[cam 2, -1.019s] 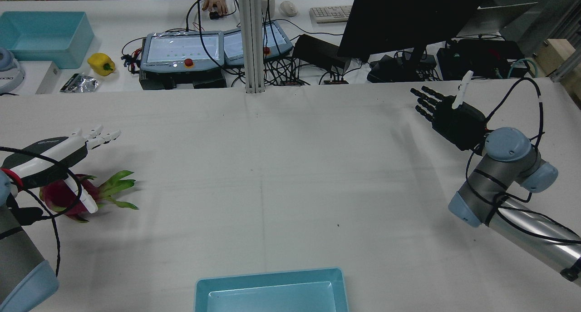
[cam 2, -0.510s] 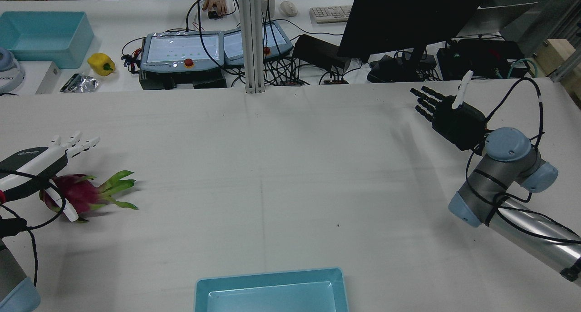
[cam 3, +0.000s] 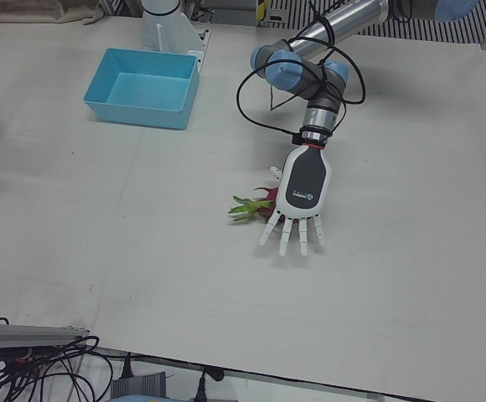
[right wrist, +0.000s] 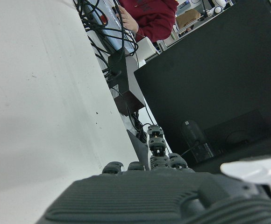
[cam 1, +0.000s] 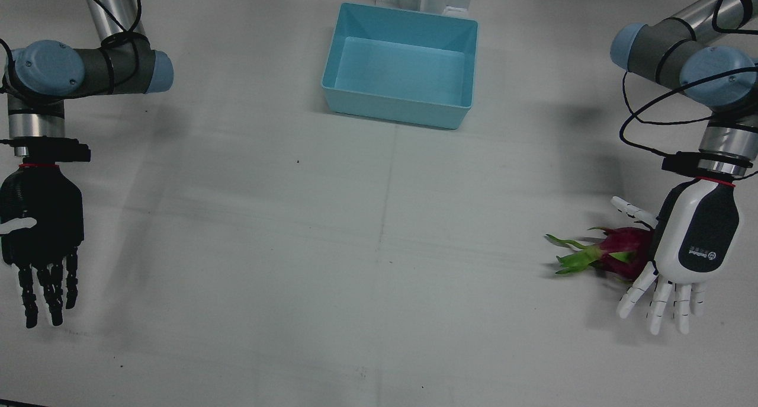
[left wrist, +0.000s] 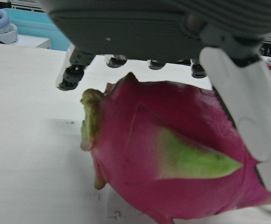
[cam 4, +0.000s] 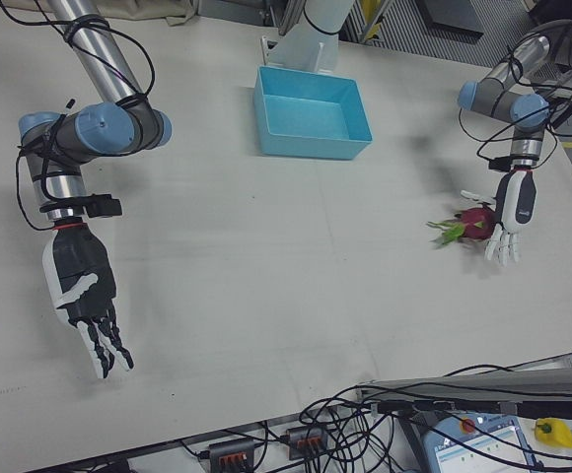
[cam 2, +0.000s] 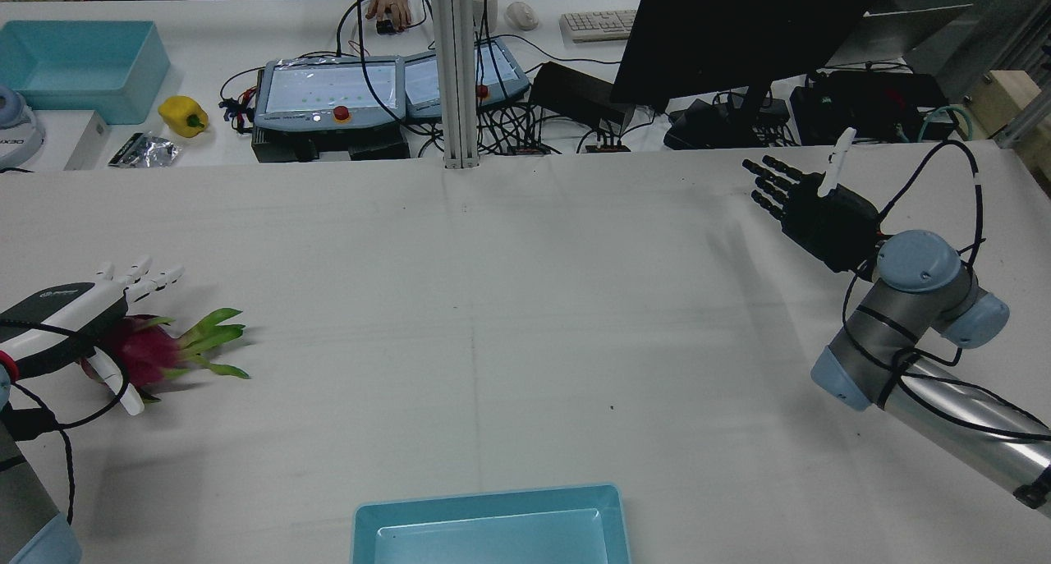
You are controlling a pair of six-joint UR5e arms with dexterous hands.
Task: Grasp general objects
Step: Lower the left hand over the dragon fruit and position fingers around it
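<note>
Since the earlier rear pictures, the left hand (cam 2: 61,318) has drawn back toward its own arm and sunk lower, so its palm now sits over the dragon fruit (cam 2: 148,359) rather than ahead of it; the right hand has not moved. Seen from the front, the white left hand (cam 1: 690,247) faces palm down with its fingers (cam 1: 663,303) stretched flat and spread, reaching past the fruit, and its thumb (cam 1: 633,208) held out to the side. It holds nothing. The dragon fruit (cam 1: 622,253) lies on the table (cam 1: 379,247) partly under the palm's thumb side, its green leaves pointing away from the hand toward the table's middle. The left hand's own camera shows the pink fruit (left wrist: 173,163) directly beneath the palm, very close; whether they touch cannot be told. The left-front camera shows the same hand (cam 3: 303,188) flat above the fruit (cam 3: 255,205). Far across the table, the black right hand (cam 1: 41,235) hovers open with its fingers extended and nothing in it. A blue bin (cam 1: 402,63) sits near the arms' bases, between the two arms, well apart from both hands.
</note>
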